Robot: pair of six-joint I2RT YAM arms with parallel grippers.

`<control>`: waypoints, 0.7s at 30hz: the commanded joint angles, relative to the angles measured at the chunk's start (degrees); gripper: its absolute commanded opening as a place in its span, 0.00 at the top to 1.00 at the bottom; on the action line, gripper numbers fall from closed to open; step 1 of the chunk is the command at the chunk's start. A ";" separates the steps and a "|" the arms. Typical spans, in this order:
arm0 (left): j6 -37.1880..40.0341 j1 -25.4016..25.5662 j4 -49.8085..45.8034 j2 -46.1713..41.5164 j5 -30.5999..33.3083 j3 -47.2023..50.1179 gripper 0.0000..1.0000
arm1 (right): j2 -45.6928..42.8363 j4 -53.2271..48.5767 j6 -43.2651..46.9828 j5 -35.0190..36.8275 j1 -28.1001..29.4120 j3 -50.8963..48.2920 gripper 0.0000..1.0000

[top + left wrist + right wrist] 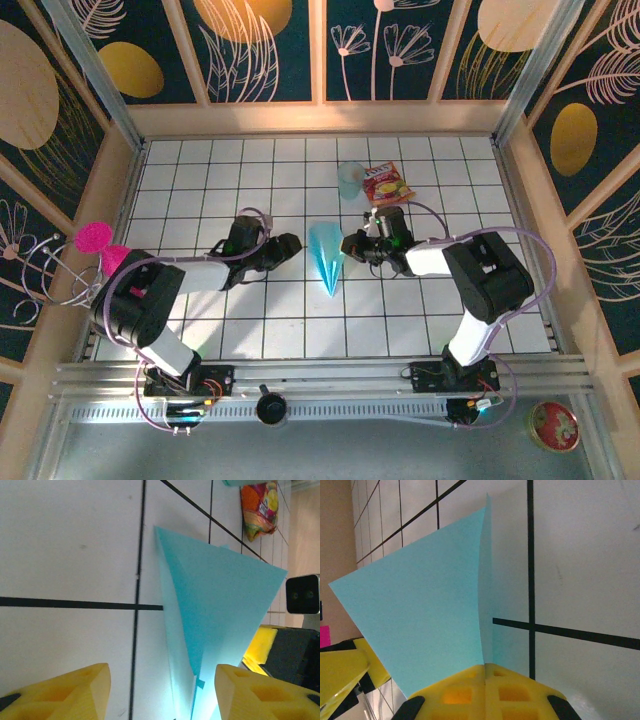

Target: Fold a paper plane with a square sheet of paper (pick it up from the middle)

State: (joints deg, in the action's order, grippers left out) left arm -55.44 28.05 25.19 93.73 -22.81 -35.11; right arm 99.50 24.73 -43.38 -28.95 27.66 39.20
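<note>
The paper plane (pixel 326 255) is a light teal dart at the middle of the tiled table, point toward the near edge, one wing raised. In the right wrist view its fold (pixel 430 595) runs into my right gripper (pixel 485 667), whose yellow fingers are pressed together on it. That gripper (pixel 350 245) holds the plane's right side. My left gripper (pixel 293 243) sits just left of the plane. In the left wrist view it (pixel 162 676) is open, and the plane (pixel 220 605) rises ahead between its fingers without touching them.
A red-and-yellow snack packet (pixel 387 185) and a pale translucent blue cup (pixel 349 178) lie just behind the plane. The packet (pixel 259 507) also shows at the left wrist view's top right. A pink object (pixel 95 237) sits at the left wall.
</note>
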 commanded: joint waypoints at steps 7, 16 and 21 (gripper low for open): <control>-0.79 2.74 -1.02 4.07 -2.86 -5.02 0.50 | -0.14 3.60 -0.25 -1.72 -0.56 -1.23 0.97; -0.49 4.03 -4.51 8.32 -2.90 -7.70 0.67 | -0.11 3.48 -0.31 -2.08 -0.59 -1.01 0.97; 0.23 4.18 -5.68 10.20 -3.16 -9.22 0.76 | -0.13 3.05 -0.18 -1.99 -0.53 -0.75 0.98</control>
State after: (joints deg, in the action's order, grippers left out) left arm -55.92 31.94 20.95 102.89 -25.10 -42.57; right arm 99.50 26.83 -43.59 -30.09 27.42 38.59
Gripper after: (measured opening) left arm 0.252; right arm 0.052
